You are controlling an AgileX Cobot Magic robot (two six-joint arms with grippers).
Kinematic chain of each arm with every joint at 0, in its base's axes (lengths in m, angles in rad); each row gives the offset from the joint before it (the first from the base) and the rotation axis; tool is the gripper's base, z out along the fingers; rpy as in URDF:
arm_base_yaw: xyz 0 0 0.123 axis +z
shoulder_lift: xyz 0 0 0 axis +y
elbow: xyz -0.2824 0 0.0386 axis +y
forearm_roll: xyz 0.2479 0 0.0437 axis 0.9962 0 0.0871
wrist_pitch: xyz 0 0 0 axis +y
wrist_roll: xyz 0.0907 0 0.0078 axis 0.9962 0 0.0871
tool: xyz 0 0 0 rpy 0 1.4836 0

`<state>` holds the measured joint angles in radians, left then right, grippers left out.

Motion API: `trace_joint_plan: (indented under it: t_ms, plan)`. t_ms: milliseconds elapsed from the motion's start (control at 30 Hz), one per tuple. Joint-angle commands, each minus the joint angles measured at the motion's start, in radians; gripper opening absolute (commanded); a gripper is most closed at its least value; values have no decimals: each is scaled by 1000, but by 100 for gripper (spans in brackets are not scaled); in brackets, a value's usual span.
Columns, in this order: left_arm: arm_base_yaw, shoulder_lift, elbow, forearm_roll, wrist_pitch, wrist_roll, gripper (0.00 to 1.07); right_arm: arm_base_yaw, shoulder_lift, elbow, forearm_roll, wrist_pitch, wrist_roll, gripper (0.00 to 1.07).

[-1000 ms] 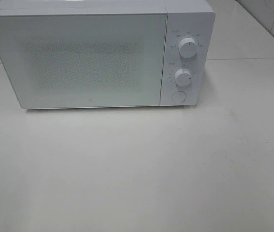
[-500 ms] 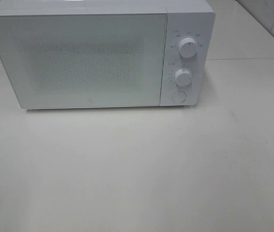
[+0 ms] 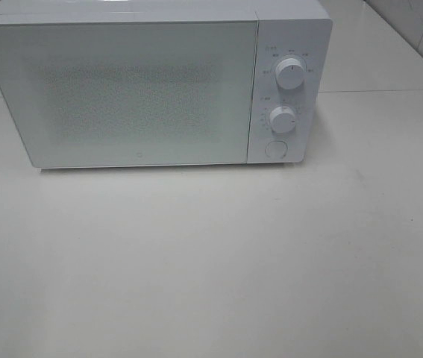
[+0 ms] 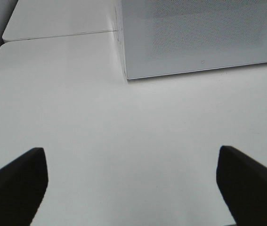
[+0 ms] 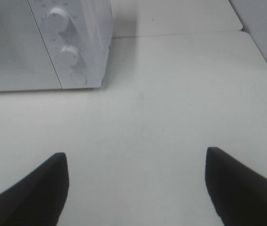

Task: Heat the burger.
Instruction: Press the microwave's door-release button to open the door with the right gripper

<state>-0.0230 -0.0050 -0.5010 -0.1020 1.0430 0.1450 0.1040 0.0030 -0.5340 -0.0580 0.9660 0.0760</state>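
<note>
High camera looking down from the front at a white microwave (image 3: 151, 89) on a white table (image 3: 211, 261), fairly near; left wrist camera low over the table, facing the door's lower corner; right wrist camera low, facing the dials (image 5: 69, 55); all three share the microwave's front

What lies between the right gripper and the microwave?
Only bare white table lies between the open right gripper and the microwave. The right wrist view shows this.
</note>
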Motion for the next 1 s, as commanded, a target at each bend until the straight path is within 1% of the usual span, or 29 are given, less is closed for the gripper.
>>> trace_joint_plan:
  t_ms: [33, 67, 133, 167, 200, 233, 400, 467, 500, 567, 667, 700, 767, 833, 867, 933, 1000]
  plan:
    - [2, -19, 3, -8, -3, 1, 89, -7, 27, -14, 3, -69, 9, 76]
    - [2, -19, 3, -8, -3, 1, 89, -6, 52, -12, 3, -129, 9, 76]
    - [2, -19, 3, -8, -3, 1, 89, -6, 65, -12, 3, -153, 9, 76]
    - [2, -19, 3, -8, -3, 1, 89, -6, 102, -12, 2, -209, 9, 76]
    - [2, -19, 3, -8, -3, 1, 89, -6, 102, -12, 2, -209, 9, 76]
    - [2, -19, 3, -8, -3, 1, 89, -6, 135, -12, -2, -258, 9, 76]
    - [2, -19, 3, -8, -3, 1, 89, -6, 212, -12, -5, -349, 8, 76]
    - [2, -19, 3, -8, -3, 1, 89, -6, 287, -12, -5, -414, 8, 76]
    - [2, -19, 3, -8, -3, 1, 89, -6, 287, -12, -5, -414, 8, 76]
    - [2, -19, 3, -8, -3, 1, 89, -6, 386, -12, -5, -480, 8, 76]
    - [2, -19, 3, -8, -3, 1, 89, -6, 414, -12, -5, -497, 9, 76]
    - [2, -19, 3, -8, -3, 1, 89, -6, 470, -12, -4, -523, 9, 76]
    - [2, -19, 3, -8, -3, 1, 89, -6, 498, -12, -2, -539, 9, 76]
    - [2, -19, 3, -8, -3, 1, 89, -6, 597, -12, -1, -600, 9, 76]
    - [2, -19, 3, -8, -3, 1, 89, -6, 597, -12, -1, -600, 9, 76]
    - [2, -19, 3, -8, -3, 1, 89, -6, 666, -12, -1, -660, 14, 76]
    - [2, -19, 3, -8, -3, 1, 89, -6, 689, -11, -1, -679, 17, 76]
